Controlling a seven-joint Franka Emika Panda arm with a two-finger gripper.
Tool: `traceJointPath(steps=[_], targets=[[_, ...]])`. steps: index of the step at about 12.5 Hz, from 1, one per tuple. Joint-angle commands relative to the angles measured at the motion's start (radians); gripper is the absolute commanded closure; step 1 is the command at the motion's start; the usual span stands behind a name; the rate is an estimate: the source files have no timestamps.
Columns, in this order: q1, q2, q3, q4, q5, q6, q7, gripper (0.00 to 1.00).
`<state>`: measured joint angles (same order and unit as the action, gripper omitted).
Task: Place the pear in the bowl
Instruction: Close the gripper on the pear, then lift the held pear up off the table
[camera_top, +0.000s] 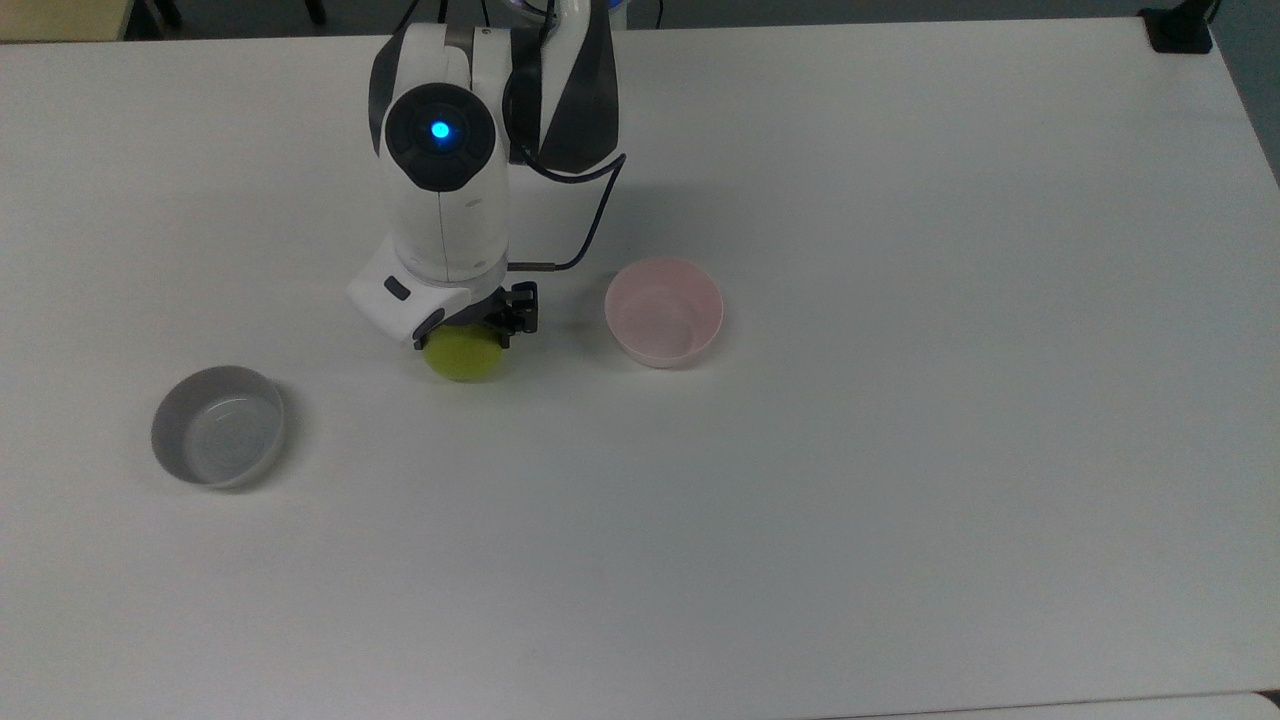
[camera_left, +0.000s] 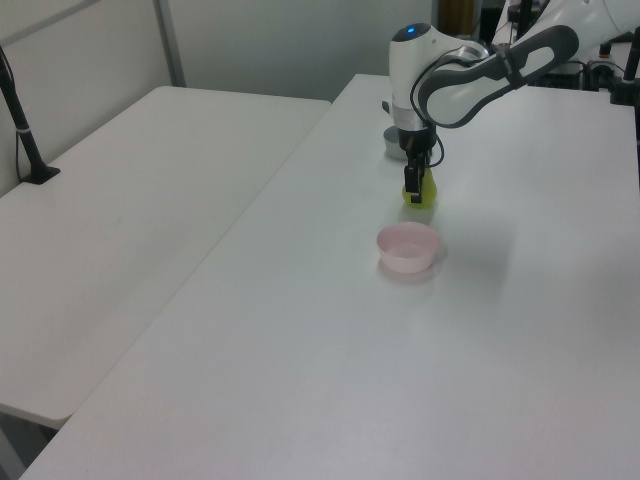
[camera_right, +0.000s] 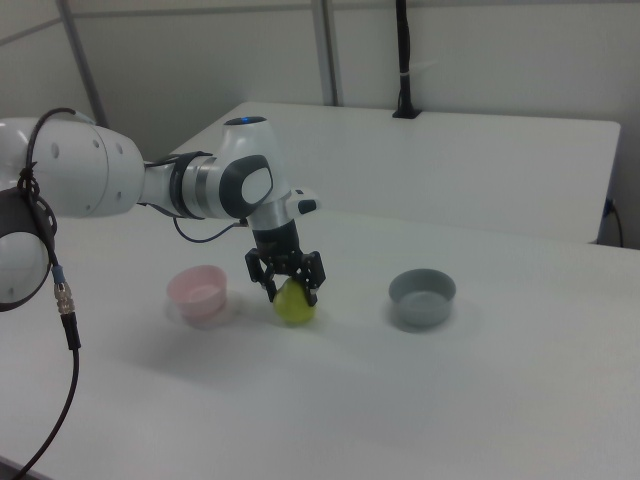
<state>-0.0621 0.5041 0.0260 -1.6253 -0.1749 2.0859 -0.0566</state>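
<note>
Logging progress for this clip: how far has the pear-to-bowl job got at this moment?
Done: the gripper has reached the pear and straddles its top. In hand: the grasp; the pear sits on the table, fingers at its sides, closure unclear. Left: lifting it and carrying it to the empty pink bowl on the top view's right, not the grey bowl.

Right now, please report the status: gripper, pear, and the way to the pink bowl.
Gripper down around small yellow-green pear, fingers either side. Pear on white table, not lifted. Pale pink plastic bowl empty, to the top view's right; path open. Grey bowl opposite side.
</note>
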Motion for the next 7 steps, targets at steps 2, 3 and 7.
traceJointPath(steps=[2,3,7], targets=[[0.011,-0.113,0.005,-0.002,-0.005,-0.113,-0.003,0.49],[0.019,-0.139,0.003,0.011,-0.002,-0.139,-0.003,0.49],[0.013,-0.163,0.003,0.129,0.006,-0.262,-0.006,0.49]])
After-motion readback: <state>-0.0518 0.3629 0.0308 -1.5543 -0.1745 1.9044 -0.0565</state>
